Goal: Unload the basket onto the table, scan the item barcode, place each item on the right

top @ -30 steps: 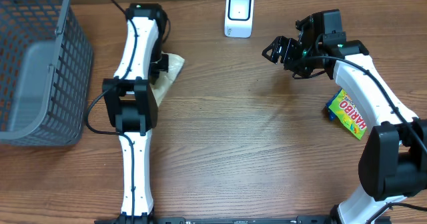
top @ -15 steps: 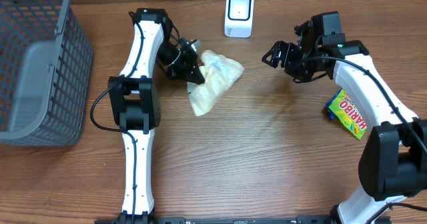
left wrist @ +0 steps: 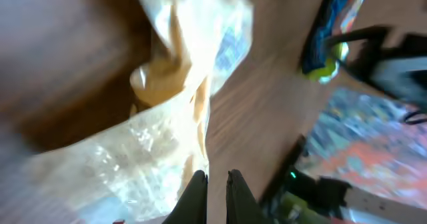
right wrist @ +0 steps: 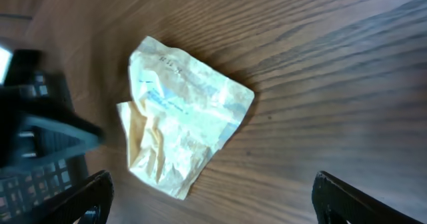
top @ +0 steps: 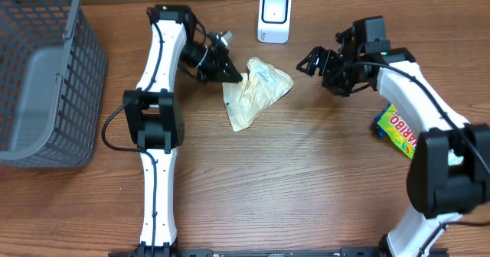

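Wooden table [top: 306, 180], grey basket [top: 38, 73] at the far left, white scanner [top: 274, 16] at the back, centre.

Overhead: a crumpled yellowish bag [top: 256, 89] is being gripped at its upper left corner by the left gripper [top: 228, 67]. The bag is sitting just in front of the scanner, slightly left, not touching it. The right gripper [top: 315, 58] is being held near the bag's right side, apart from it, with nothing in it. A candy packet [top: 400, 131] is lying well off to the right.

Left wrist: heavily blurred. The two fingers are being pressed together on the film at the bag's edge.

Right wrist: the fingers are being held wide apart, with the bag framed between them and further out. Whether it is resting on the wood cannot be told. A pale printed label is showing on the upper face; no barcode can be made out.

Judgement: the bag is probably being presented to the scanner. The film should be pulled flat, likely by the free gripper taking the opposite corner. The label face should then be turned square to the scanner window and held steady.
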You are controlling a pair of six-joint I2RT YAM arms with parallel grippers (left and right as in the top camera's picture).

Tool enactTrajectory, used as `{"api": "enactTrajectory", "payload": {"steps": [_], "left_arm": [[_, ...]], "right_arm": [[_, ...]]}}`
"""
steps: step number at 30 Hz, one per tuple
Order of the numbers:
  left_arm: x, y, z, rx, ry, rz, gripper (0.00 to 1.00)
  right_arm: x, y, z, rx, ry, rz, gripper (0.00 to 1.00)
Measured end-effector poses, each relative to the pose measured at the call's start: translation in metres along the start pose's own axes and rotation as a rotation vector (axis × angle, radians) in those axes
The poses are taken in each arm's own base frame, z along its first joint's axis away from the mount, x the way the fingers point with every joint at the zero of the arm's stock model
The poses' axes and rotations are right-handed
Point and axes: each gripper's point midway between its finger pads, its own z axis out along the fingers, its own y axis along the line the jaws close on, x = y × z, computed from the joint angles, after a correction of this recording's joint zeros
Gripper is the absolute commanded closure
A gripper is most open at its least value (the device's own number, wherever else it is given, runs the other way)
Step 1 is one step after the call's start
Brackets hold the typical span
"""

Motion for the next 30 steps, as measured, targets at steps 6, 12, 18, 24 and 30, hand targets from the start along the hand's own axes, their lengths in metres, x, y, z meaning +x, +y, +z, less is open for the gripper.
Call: {"api": "enactTrajectory", "payload": {"steps": [6,12,18,24,30], "left_arm": [[-0.023,0.001,-0.026,-0.209,-0.108,0.03,0.92],[-0.038,0.01,-0.009,-0.365,-0.14,0.006,0.96],[-0.043,0.014,0.022,-0.479,-0.139,-0.026,0.96],[-0.043,0.021,0.033,-0.523,-0.136,-0.043,0.96],[-0.041,0.033,0.031,-0.556,-0.134,-0.075,0.96]], "right_arm": [[0.011,-0.013,0.048,-0.05,0.091,0.044,0.15],[0.021,-0.007,0.071,-0.09,0.128,0.047,0.42],[0.027,-0.005,0.082,-0.054,0.126,0.103,0.53],[0.032,-0.005,0.107,-0.061,0.134,0.138,0.55],[0.034,0.007,0.115,-0.095,0.133,0.12,0.92]]}}
